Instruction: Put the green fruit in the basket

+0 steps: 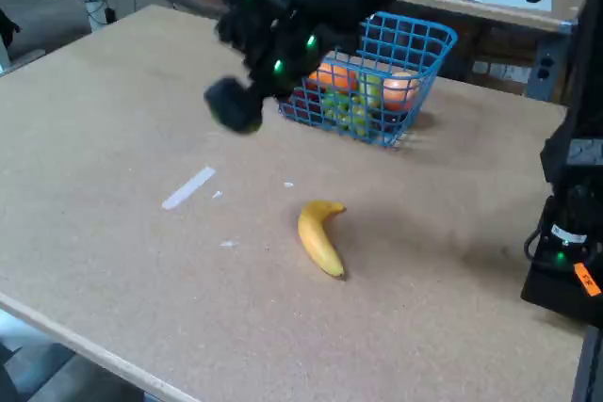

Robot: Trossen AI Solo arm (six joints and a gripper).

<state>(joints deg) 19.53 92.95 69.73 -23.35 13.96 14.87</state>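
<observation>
Blur is smearing my arm across the fixed view, so my gripper is showing only as a dark lump hanging above the table, just left of the basket. I cannot tell whether my jaws are standing wide or narrow, or whether there is anything between them.

I am reading the green fruit as the greenish shape sitting inside the basket, low behind the blue mesh, beside something orange and something peach-coloured (the wire and my own arm are hiding enough that I am not sure of its exact shade or whether there is more than one green piece). That is likely not the task's fruit, and the job is not looking done: I may still be carrying something to the basket, which would explain why I am hanging off to the basket's side rather than over it.

The banana is lying alone on the open board, well apart from the basket, with a pale strip to its left.
</observation>
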